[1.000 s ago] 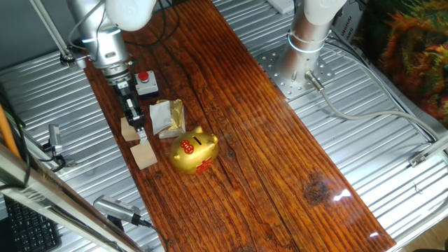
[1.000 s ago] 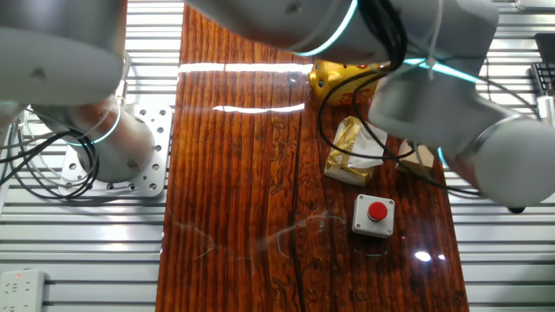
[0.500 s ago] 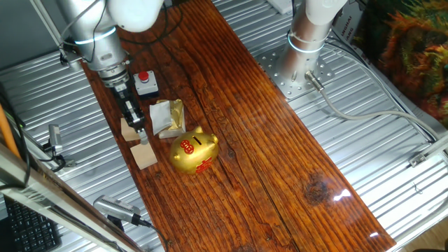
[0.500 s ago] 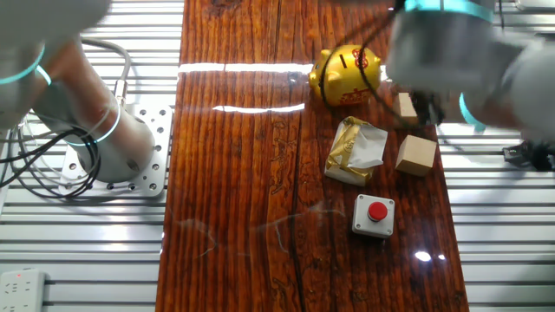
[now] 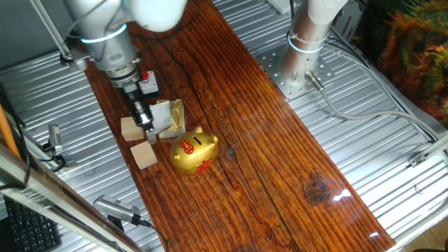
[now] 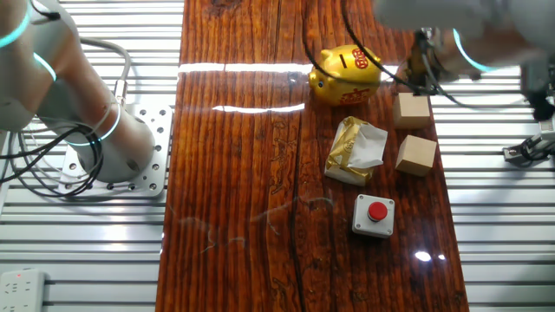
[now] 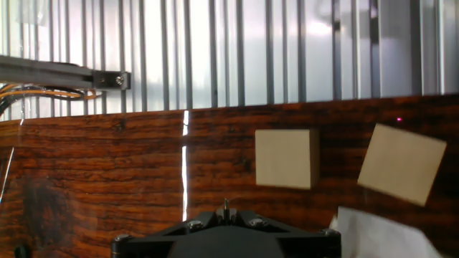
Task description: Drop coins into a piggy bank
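— Where is the gripper [image 5: 146,123] now?

— Well above the table, beside two wooden cubes [image 5: 131,129]; the piggy bank [image 5: 194,150] sits just past the foil wrapper — slot up.

— Holding a coin?

— I cannot tell; the jaws are too small and blurred to read.

— Best approach?

— Probably centre above the slot, coin edge aligned, before releasing.

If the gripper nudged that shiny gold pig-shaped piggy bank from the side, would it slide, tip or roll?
The shiny gold pig-shaped piggy bank would probably slide: its glossy finish and the polished wooden table suggest little grip. Its rounded body could rock or tip if pushed high. It looks hollow, given the coin slot, so likely light for its size.
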